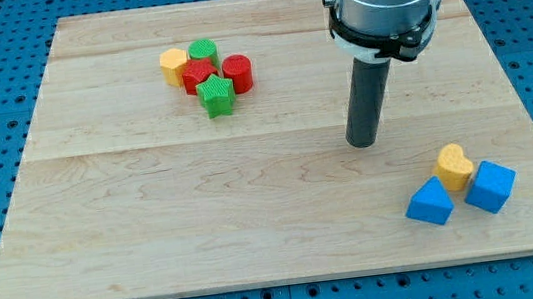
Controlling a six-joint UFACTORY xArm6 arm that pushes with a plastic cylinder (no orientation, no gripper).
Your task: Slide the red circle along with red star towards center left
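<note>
- My tip (364, 144) rests bare on the wooden board (156, 243), touching no block.
- The red circle (238, 73) and red star (198, 76) sit clustered upper-left of it, apparently touching, well apart from the tip.

Pale smooth wooden board (203, 207); matt dark rod, my tip (364, 144).
</note>
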